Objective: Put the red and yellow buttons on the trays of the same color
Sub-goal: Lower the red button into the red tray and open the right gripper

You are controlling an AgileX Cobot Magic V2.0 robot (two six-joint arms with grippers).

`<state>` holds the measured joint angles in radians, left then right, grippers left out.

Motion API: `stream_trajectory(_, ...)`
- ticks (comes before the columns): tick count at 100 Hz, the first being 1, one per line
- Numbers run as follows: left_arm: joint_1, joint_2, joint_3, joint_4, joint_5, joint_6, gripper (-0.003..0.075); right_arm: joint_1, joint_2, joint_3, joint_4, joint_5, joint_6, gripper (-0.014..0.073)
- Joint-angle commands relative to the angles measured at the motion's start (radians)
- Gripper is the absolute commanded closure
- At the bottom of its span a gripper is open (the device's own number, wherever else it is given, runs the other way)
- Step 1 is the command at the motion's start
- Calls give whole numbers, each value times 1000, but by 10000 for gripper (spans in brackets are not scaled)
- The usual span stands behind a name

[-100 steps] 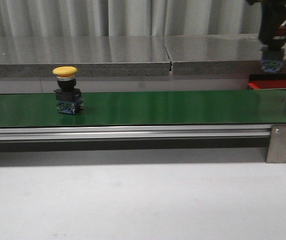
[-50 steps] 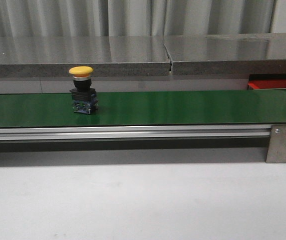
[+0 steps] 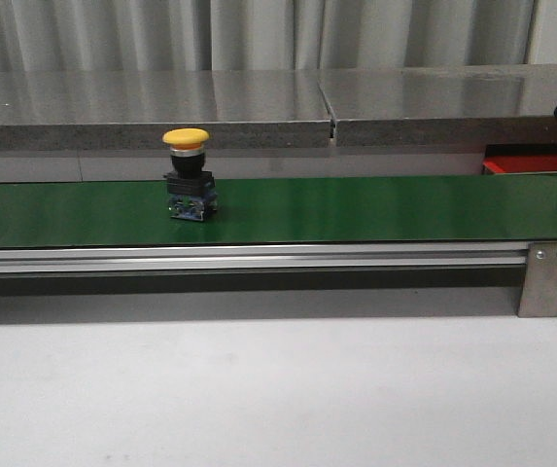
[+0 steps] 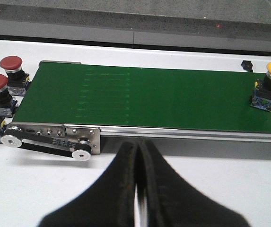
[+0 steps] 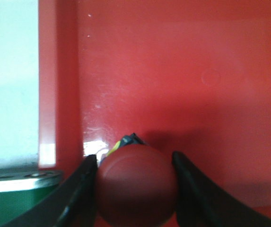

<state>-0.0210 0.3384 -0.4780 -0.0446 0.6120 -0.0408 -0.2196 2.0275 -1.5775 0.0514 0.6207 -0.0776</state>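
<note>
A red-capped button (image 5: 136,184) sits clamped between the fingers of the right gripper (image 5: 134,189) directly over the floor of the red tray (image 5: 182,85), apparently about to be set down. Out on the green belt (image 3: 356,209), a yellow-capped button (image 3: 190,176) stands upright, unclaimed, while more red buttons (image 4: 3,87) wait clustered beside the belt's far end. The left gripper (image 4: 136,189) hangs near the belt with its fingers pressed together, empty. No yellow tray is in view; most sorting looks undone.
</note>
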Motion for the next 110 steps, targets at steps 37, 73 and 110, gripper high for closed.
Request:
stream_trajectory(37,-6,6,-28,-8,-73,-3,739,-30,-32,-34,-4,-29,-11,199)
stream_trajectory(73,-6,6,-28,-8,-73,-3,739,-30,-94,-85,-2,-35,-11,-61)
stream_trajectory(110,-6,6,-28,-8,-73,-3,739,71,-343,-52,20,45,-147,-61)
